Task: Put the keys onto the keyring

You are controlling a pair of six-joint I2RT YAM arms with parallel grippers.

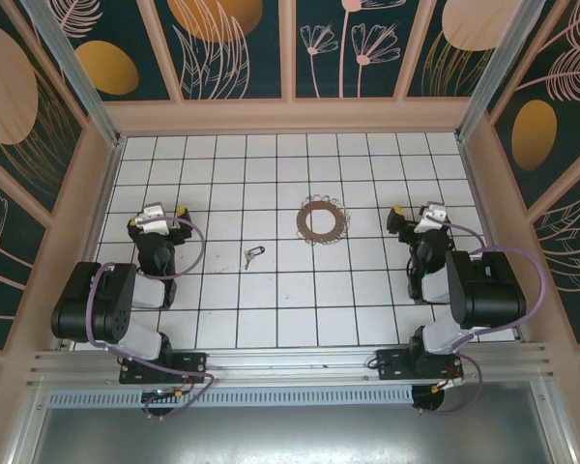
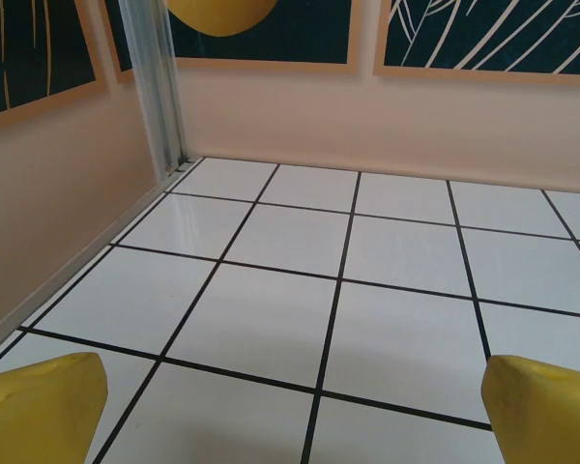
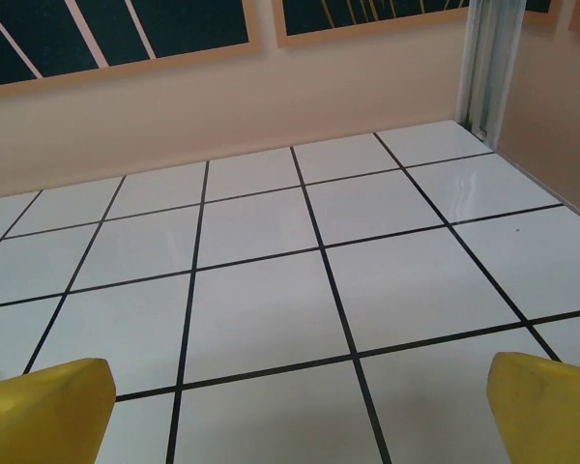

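Slippage worries us: the tiny silvery metal key on its dark oval loop [image 1: 252, 256] lies flat mid-frame, lower left of the fringed grey-brown metal ring [image 1: 321, 219], where left fingers [image 2: 41, 411] and right fingers [image 3: 546, 401], both spread apart, could skid it.

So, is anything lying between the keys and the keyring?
Nothing: in the top view the keys and the keyring lie apart, with only bare white tiles between them.
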